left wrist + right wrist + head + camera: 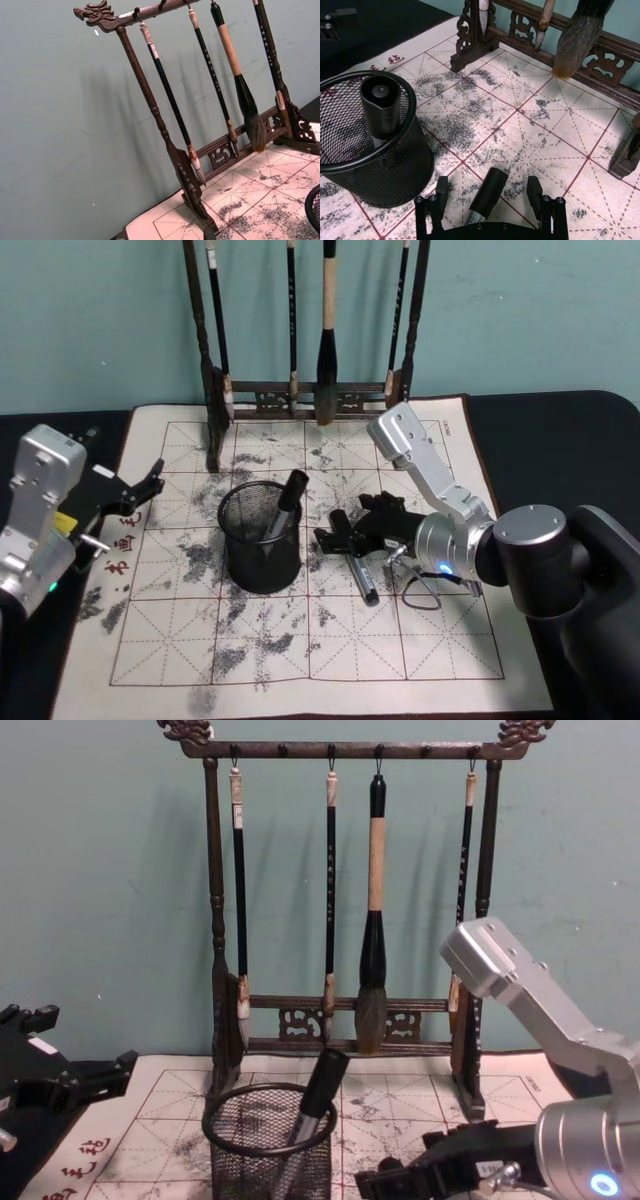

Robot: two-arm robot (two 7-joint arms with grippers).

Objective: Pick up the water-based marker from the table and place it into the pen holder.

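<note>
Water-based marker [366, 586] lies flat on the ink-stained practice mat [400, 650], just to the right of the pen holder [262, 568], which already has another marker [290, 495] leaning inside it. The right gripper [345, 530] hangs low over the lying marker with its fingers spread wide, one on each side of the barrel and holding nothing; the right wrist view shows the barrel centred between them. The step in hand looks like the grasp. To do it well, the fingers should go down until the pads are level with the barrel, then close squarely across it so that it does not roll or squirt out along the mat. After that a clean vertical lift is needed, high enough to clear the holder's solid rim, because the cup sits near and a sideways sweep could knock it. The leaning marker takes up the right side of the opening, so the freer room is toward the left. The brush rack [300, 395] stands well behind, and the left gripper [125, 495] is parked at the mat's left edge over the table [560, 430].
</note>
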